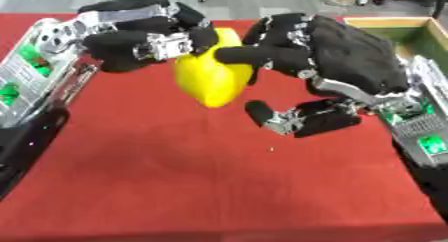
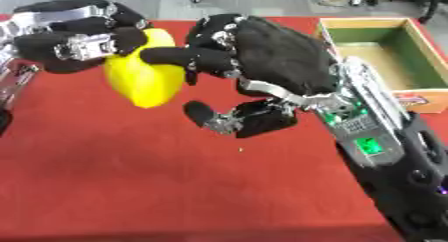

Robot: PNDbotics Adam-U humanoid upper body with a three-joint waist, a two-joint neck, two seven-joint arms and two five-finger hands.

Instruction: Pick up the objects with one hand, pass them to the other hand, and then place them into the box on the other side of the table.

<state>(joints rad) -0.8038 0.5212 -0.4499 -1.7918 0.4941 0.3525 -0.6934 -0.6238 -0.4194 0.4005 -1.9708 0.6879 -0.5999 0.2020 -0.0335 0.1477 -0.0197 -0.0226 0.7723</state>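
The work area is a surface covered in red cloth (image 1: 219,186). A rectangular open-topped wooden box with a green inner lining (image 2: 385,56) sits at the far right corner of the surface, and its visible interior shows only the lining and a pale floor. Beyond the far edge of the surface lies a grey floor (image 1: 262,1) with blurred items that cannot be identified. No item lies on the cloth between the box and the object described below; the right arm itself occupies that space.

The task object is a smooth, bright yellow, rounded object (image 1: 210,78), longer than it is wide. It is raised clear of the red cloth, well to the left of the box and near the far edge of the surface.

Left robot hand (image 1: 144,38): its black fingers are curled over the upper left side of the yellow object and are in contact with it.

Right robot hand (image 2: 262,56): positioned between the yellow object and the box. Its upper fingers (image 2: 171,56) reach over the upper right side of the yellow object. Its thumb (image 2: 206,115) extends below, just beside the lower end of the object; contact there cannot be confirmed.

The yellow object is gripped by the left robot hand; the right robot hand only reaches over it.
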